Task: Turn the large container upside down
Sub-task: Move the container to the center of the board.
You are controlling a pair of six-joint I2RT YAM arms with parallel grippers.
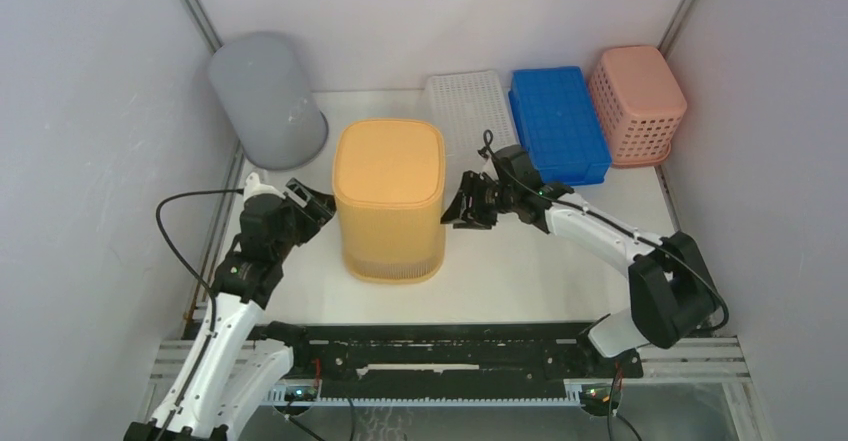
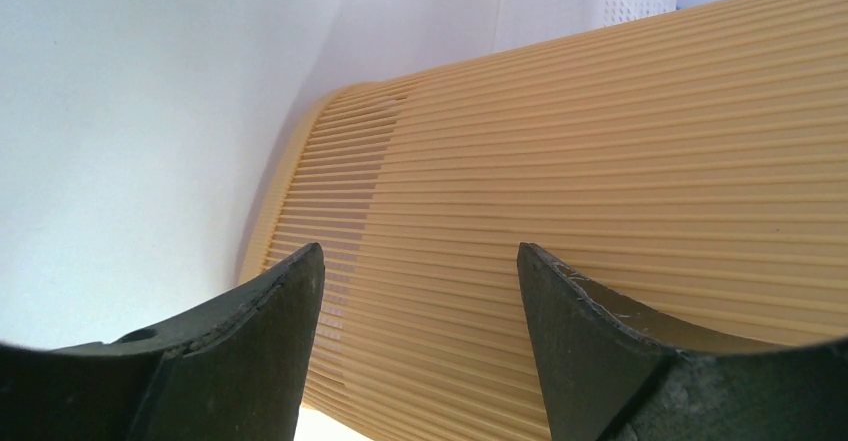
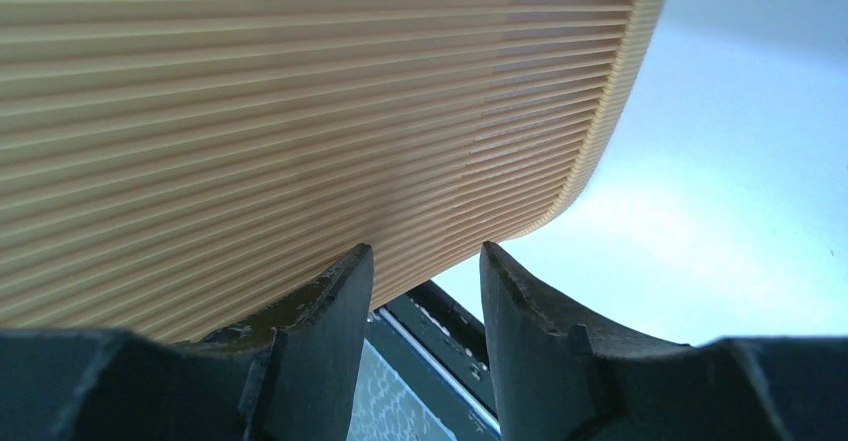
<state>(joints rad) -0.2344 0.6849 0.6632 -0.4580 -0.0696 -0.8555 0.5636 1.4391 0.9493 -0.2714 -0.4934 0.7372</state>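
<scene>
The large container (image 1: 389,197) is a tall ribbed orange bin standing in the middle of the table with its closed end up. Its ribbed wall fills the left wrist view (image 2: 600,161) and the right wrist view (image 3: 250,91). My left gripper (image 1: 318,204) is open, right beside the bin's left wall, nothing between its fingers (image 2: 270,321). My right gripper (image 1: 462,207) is open with a narrower gap, right beside the bin's right wall, and holds nothing. Whether either gripper touches the wall I cannot tell.
A grey bin (image 1: 265,98) stands upside down at the back left. A white tray (image 1: 468,108), a blue crate (image 1: 558,123) and a pink basket (image 1: 638,103) line the back right. The black rail (image 1: 440,356) runs along the near edge.
</scene>
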